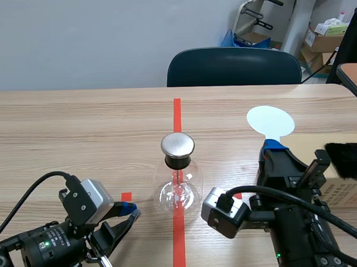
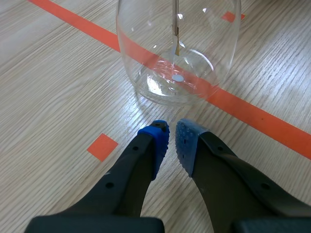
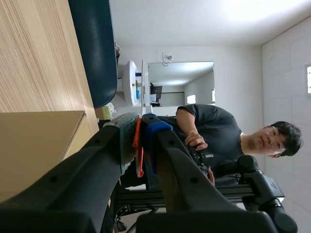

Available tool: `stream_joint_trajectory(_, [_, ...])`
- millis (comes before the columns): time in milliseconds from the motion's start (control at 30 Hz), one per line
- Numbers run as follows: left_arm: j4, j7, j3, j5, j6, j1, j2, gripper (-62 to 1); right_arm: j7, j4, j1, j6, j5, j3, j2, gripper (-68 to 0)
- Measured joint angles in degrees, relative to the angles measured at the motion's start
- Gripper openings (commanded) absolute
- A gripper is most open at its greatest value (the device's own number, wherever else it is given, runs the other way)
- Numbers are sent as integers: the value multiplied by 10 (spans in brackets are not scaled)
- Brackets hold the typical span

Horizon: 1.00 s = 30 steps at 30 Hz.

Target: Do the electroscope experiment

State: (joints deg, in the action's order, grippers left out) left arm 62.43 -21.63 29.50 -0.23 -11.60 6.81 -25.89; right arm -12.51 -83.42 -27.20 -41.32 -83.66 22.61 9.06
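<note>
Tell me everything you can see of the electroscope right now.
The electroscope stands upright on the orange-red tape line mid-table: a clear round glass flask, black stopper in its neck, brushed metal disc on top. A thin rod hangs inside, a small strip at its end. Only the table touches it; the left gripper sits just short of its base.

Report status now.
Left gripper shut, empty, just short of electroscope. Right gripper shut on white disc. Black fur on box beside right arm.
</note>
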Motion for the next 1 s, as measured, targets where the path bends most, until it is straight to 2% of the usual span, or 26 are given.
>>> stream_joint_trajectory(200, [0, 0, 0, 0, 0, 0, 0, -521, 10, 0, 0, -1, 0, -3, 0, -667])
stream_joint_trajectory(400, [0, 0, 0, 0, 0, 0, 0, -521, 79, -6, -23, -2, 0, -67, -20, -666])
stream_joint_trajectory(633, [0, 0, 0, 0, 6, 0, 0, -521, 204, -69, -102, 0, 8, -175, -44, -664])
stream_joint_trajectory(700, [0, 0, 0, 0, 7, 0, 0, -519, 257, -81, -117, -2, 35, -205, -54, -664])
stream_joint_trajectory(767, [0, 0, 0, 0, 17, 0, 0, -491, 312, -83, -124, -2, 64, -240, -63, -664])
stream_joint_trajectory(867, [0, 22, 0, 0, 37, 0, 0, -405, 392, -82, -127, 0, 116, -293, -71, -664])
stream_joint_trajectory(967, [0, 33, 0, -4, 36, 1, -3, -320, 466, -79, -125, -1, 178, -329, -75, -664])
stream_joint_trajectory(1000, [2, 27, 0, -18, 33, 2, -9, -305, 492, -76, -124, -3, 196, -336, -75, -664])
